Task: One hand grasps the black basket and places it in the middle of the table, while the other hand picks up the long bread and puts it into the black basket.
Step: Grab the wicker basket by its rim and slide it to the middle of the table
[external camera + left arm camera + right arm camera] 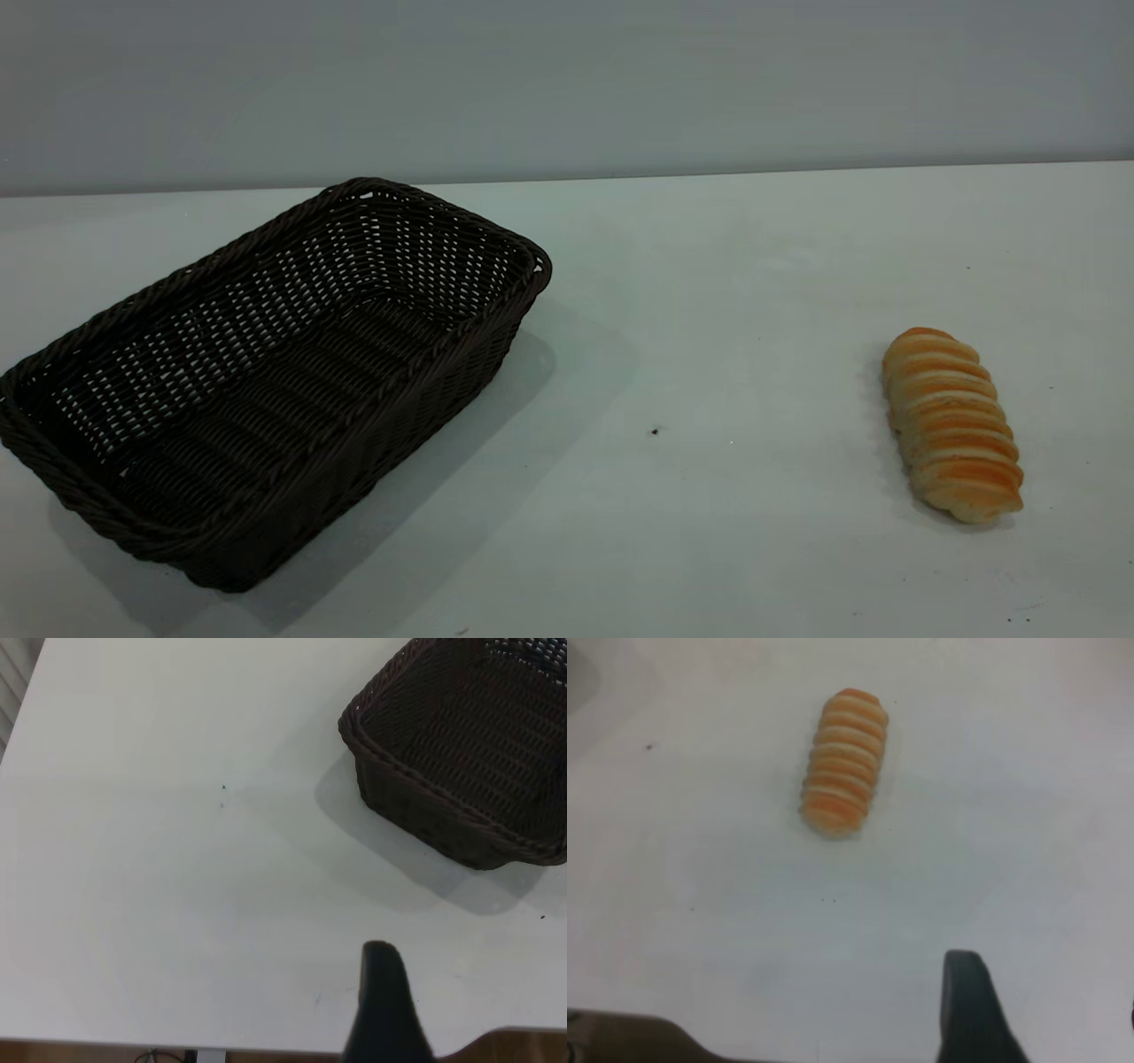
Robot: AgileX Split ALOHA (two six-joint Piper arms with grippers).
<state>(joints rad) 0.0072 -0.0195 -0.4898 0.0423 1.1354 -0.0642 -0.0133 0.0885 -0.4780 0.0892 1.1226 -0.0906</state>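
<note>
The black basket (pixel 425 399) stands empty on the left part of the white table (pixel 709 292), set at an angle. It also shows in the left wrist view (pixel 425 811). The long bread (pixel 952 425) lies on the table at the right, far from the basket, and shows in the right wrist view (pixel 843 762). Neither arm shows in the exterior view. My left gripper (pixel 478 992) is open and empty above the table near its edge, short of the basket. My right gripper (pixel 1045 983) is open and empty, short of the bread.
A tiny dark speck (pixel 655 431) lies on the table between basket and bread. The grey wall (pixel 567 80) runs behind the table. The table's edge shows under each wrist, in the left wrist view (pixel 266 1049) and the right wrist view (pixel 656 1028).
</note>
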